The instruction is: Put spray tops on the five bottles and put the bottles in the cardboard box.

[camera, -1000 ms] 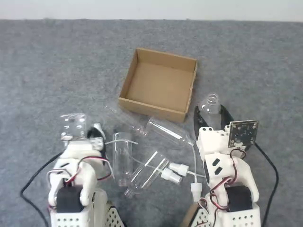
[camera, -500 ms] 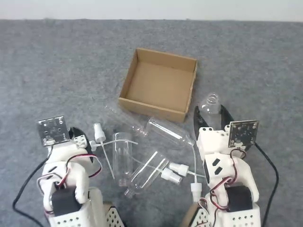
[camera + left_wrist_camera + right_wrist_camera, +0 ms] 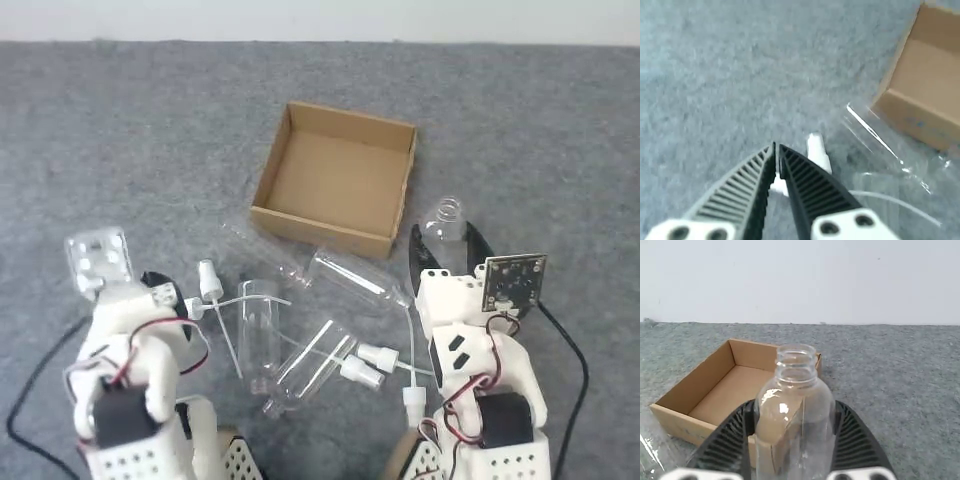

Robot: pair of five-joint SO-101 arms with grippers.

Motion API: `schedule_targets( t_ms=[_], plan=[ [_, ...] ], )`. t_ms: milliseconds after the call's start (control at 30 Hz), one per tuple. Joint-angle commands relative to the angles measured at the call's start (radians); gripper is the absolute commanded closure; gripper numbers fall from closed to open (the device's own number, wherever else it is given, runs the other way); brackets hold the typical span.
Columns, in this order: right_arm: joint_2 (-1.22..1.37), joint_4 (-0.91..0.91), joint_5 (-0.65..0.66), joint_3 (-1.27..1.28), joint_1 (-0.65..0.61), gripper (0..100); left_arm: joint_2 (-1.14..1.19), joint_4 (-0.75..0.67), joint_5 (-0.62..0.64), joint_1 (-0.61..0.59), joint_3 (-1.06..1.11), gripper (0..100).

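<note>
- The clear uncapped plastic bottle stands upright.
- The right claw clamps its sides.
- The left claw is pinched closed just beside a white spray top.

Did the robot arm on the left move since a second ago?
Yes. In the high view the left arm swung sideways, away from the cardboard box and toward the picture's left edge.

A lab-like robot test bench: grey felt mat against a plain white wall.
</note>
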Motion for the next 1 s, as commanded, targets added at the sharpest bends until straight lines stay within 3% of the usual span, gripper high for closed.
schedule_targets(
  t_ms=[0, 233, 567, 767, 967],
  plan=[
    [-0.016, -0.030, -0.002, -0.011, 0.012, 99.3, 0.302, 0.046, 0.037, 0.002, -0.200, 99],
    [-0.016, -0.030, -0.002, -0.011, 0.012, 99.3, 0.634, 0.046, 0.037, 0.003, -0.272, 99],
    [-0.016, -0.030, -0.002, -0.011, 0.012, 99.3, 0.927, -0.118, 0.089, 0.026, -0.268, 98],
    [-0.016, -0.027, -0.002, -0.011, 0.012, 99.3, 1.046, -0.144, 0.181, 0.137, -0.294, 86],
    [-0.016, -0.024, -0.002, -0.011, 0.012, 99.3, 1.135, -0.212, 0.204, 0.143, -0.323, 86]
  ],
)
